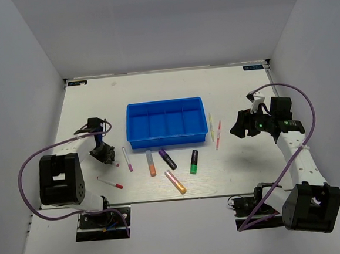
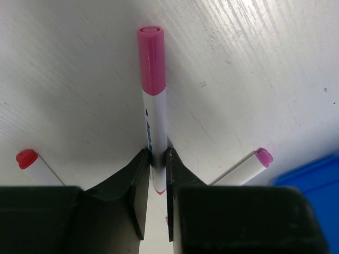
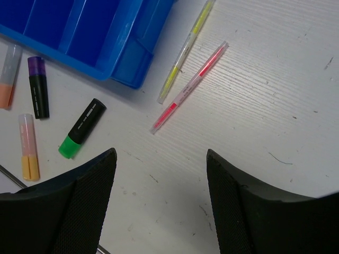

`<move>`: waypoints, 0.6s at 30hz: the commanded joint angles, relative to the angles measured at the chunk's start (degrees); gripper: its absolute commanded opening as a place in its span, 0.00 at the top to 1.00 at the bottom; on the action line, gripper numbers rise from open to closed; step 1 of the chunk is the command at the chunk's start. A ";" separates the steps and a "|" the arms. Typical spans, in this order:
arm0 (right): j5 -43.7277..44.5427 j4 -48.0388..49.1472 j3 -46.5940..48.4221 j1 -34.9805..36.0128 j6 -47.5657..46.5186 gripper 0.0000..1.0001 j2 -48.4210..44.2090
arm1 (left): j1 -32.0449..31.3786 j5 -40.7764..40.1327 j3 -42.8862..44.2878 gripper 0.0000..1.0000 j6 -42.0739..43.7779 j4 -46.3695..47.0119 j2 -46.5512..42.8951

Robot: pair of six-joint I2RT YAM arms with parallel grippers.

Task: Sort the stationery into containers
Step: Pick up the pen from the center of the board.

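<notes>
The left end effector (image 2: 158, 162) is clamped on the white barrel of a pink-capped pen (image 2: 152, 106) lying on the table (image 2: 254, 63), with the pen's length running straight out from the fingers. The blue tray (image 1: 165, 141) sits near, to its right. The right end effector (image 3: 159, 201) hangs spread apart.

This looks like a robotics lab test cell rather than a home or an office. A bare white table (image 1: 238, 92) is boxed in on three sides by plain white walls (image 1: 150, 22), and two black-and-white robot arms, the left arm (image 1: 59, 180) and the right arm (image 1: 299, 164), are bolted to metal plates (image 1: 101, 223) at its near edge, with purple cables (image 1: 278, 84) looping loose. Small labels (image 1: 77, 83) mark the table's far corners, too small to read, and a blue tray (image 1: 166, 141) with a few pens (image 1: 218, 135) laid out around it gives the look of a staged trial.
</notes>
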 commanded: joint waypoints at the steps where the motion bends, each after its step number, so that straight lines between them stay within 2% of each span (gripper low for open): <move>1: -1.44 0.98 0.34 -0.68 0.23 0.29 -0.96 | 1.97 0.34 -5.84 1.00 0.06 5.00 5.57; 18: -3.99 0.89 0.17 -2.52 0.85 0.30 -1.40 | 1.19 -0.89 1.54 1.00 7.18 -4.66 -12.18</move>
